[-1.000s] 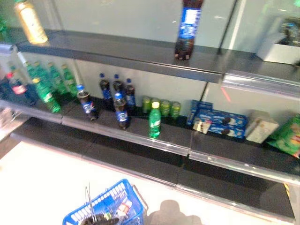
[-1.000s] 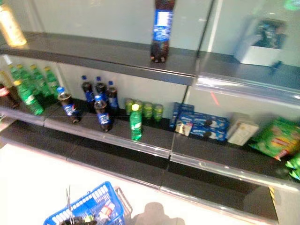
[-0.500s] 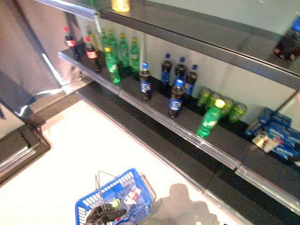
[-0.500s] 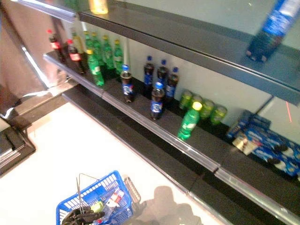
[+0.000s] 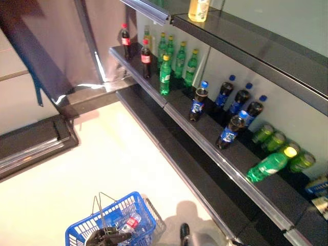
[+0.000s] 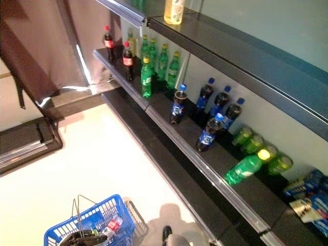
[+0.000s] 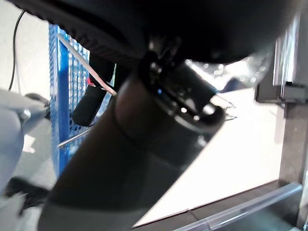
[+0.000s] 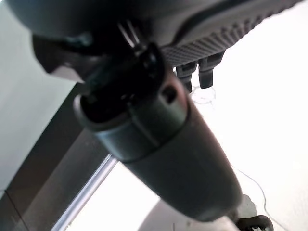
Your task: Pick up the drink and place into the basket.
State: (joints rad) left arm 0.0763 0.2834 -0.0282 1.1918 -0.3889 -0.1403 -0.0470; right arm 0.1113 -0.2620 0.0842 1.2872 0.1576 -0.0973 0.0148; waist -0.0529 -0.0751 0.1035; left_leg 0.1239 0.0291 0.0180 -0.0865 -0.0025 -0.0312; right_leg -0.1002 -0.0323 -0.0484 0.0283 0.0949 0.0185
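Observation:
A blue wire basket (image 5: pixel 114 224) hangs low at the view's lower left, with a clear bottle with a red label (image 5: pixel 129 223) lying in it. My left hand (image 5: pixel 107 237) is curled round the basket's metal handle (image 5: pixel 101 207); the left wrist view shows the wire (image 7: pixel 82 55) crossing its fingers (image 7: pixel 91 103). On the middle shelf (image 5: pixel 205 141) stand dark cola bottles (image 5: pixel 229 130), green bottles (image 5: pixel 165 76) and red-capped colas (image 5: pixel 146 57). One green bottle (image 5: pixel 269 165) stands near green cans (image 5: pixel 277 139). My right hand (image 8: pixel 168 139) shows only in its wrist view, relaxed and holding nothing.
A yellow drink bottle (image 5: pixel 199 9) stands on the top shelf. Blue snack boxes (image 6: pixel 310 197) sit at the shelf's far right. A dark low platform (image 5: pixel 31 146) lies on the floor at the left, beside a brown wall. Pale floor (image 5: pixel 102 164) spreads before the shelves.
The whole picture has swung to the left along the shelves, so the camera moved. The basket stays in my left hand at the lower left; the shelf bottles have not moved.

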